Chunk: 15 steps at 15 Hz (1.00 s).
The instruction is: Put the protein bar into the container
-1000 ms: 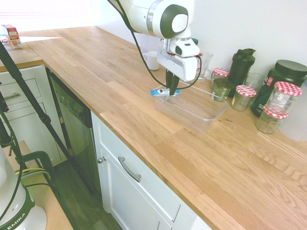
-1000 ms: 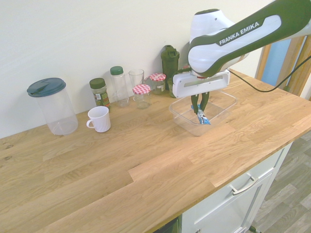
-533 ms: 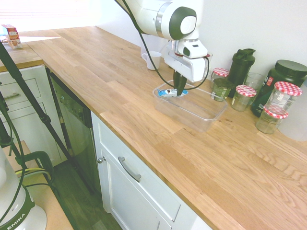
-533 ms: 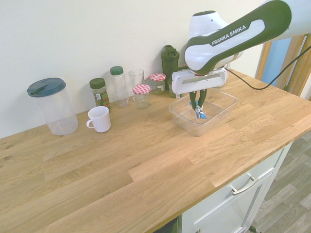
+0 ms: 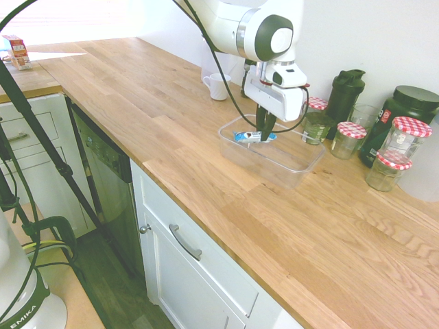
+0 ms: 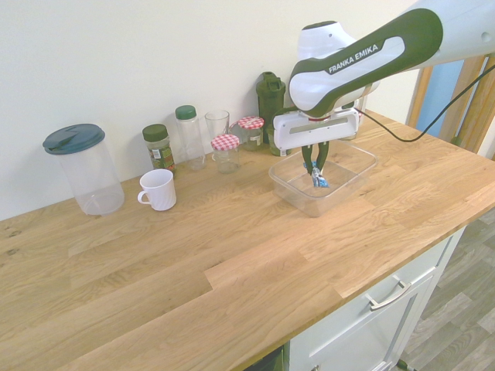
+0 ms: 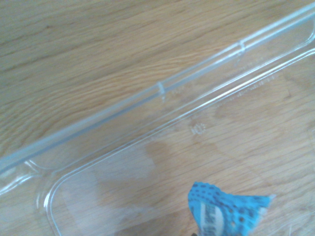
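Observation:
My gripper (image 5: 263, 133) (image 6: 315, 173) points straight down over the clear plastic container (image 5: 295, 163) (image 6: 295, 190) and is shut on the protein bar (image 5: 250, 137) (image 6: 318, 181). The bar's blue-and-white wrapper hangs level, inside the tub's outline near one end, at about the height of its rim. In the wrist view a blue wrapper end (image 7: 224, 211) shows over the container's transparent floor, with the rim (image 7: 162, 88) running across the picture.
Along the wall stand red-checked jars (image 5: 410, 134) (image 6: 226, 151), a dark shaker bottle (image 5: 344, 94) (image 6: 270, 100), a drinking glass (image 6: 216, 125), a spice jar (image 6: 158, 146), a white mug (image 5: 219, 86) (image 6: 158, 189) and a lidded pitcher (image 6: 83, 168). The counter's front edge (image 5: 199, 205) drops off above drawers.
The gripper carried the protein bar along the counter, from the container's near end rim to over its inside. It stayed shut on the bar.

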Each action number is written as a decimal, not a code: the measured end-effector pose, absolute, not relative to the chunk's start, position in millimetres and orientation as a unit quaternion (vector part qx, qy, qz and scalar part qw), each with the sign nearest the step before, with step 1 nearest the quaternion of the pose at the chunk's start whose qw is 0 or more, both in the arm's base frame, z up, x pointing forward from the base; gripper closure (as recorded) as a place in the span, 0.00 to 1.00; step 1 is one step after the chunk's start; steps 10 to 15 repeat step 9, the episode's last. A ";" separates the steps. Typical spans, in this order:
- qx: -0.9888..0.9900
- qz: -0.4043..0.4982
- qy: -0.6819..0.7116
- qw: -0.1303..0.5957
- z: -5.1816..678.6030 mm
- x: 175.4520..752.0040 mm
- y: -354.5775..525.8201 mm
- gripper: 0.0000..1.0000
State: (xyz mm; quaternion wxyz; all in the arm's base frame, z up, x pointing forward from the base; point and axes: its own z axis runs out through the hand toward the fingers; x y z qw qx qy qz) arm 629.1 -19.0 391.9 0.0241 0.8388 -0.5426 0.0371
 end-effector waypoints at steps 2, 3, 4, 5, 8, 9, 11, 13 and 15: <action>0.838 0.035 -0.543 0.026 389.1 629.3 -20.4 0.00; 0.838 0.035 -0.543 0.026 388.8 629.4 -20.4 0.00; 0.838 0.036 -0.543 0.024 390.7 629.7 -20.4 0.00; 0.838 0.041 -0.544 0.020 397.5 629.6 -20.6 0.00; 0.837 0.073 -0.543 -0.007 451.8 618.8 -23.7 0.00; 0.838 0.083 -0.538 -0.021 475.0 607.4 -24.9 0.00; 0.838 0.083 -0.538 -0.021 475.0 607.4 -24.9 0.00; 0.838 0.083 -0.538 -0.021 475.0 607.4 -24.9 0.00; 0.838 0.083 -0.538 -0.021 475.0 607.4 -24.9 0.00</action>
